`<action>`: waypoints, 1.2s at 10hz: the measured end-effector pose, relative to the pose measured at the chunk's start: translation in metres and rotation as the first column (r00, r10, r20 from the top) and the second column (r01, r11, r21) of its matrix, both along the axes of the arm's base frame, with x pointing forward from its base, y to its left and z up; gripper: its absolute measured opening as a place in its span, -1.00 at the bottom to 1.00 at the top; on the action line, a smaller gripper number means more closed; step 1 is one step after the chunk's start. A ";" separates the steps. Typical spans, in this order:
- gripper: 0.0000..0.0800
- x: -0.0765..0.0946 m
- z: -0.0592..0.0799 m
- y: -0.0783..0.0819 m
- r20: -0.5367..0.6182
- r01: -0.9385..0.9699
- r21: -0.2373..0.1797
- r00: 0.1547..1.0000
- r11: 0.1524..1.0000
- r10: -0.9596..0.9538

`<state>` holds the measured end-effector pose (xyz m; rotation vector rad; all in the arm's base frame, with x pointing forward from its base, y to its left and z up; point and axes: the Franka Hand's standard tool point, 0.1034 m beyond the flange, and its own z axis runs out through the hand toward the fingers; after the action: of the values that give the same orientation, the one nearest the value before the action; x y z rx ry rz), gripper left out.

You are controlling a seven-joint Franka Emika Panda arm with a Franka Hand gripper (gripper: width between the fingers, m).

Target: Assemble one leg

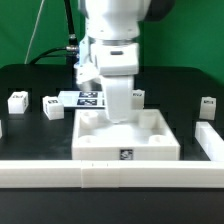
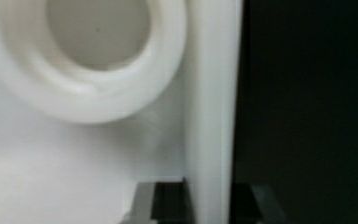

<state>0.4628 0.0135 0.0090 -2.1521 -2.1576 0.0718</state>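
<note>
Hand low over rear edge of square panel on table. Clenched or released: cannot tell, wrist view is blurred white. Leg upright just behind panel, close beside hand, tag showing. Other legs well apart. Marker board behind.

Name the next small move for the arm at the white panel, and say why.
Likely slide the white panel sideways to the right, slowly. The gripper holds no leg; it is at the white panel, on the side away from the exterior camera.
</note>
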 end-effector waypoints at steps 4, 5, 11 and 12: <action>-0.82 0.030 -0.001 0.038 0.028 0.063 0.017 0.998 0.998 -0.064; -0.82 0.034 -0.001 0.046 0.031 0.079 0.019 0.996 0.997 -0.080; -0.24 0.037 -0.002 0.052 0.026 0.090 0.016 0.996 0.996 -0.091; -0.24 0.037 -0.002 0.052 0.026 0.090 0.016 0.996 0.996 -0.091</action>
<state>0.4994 0.0658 0.0074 -2.2520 -2.0639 0.0199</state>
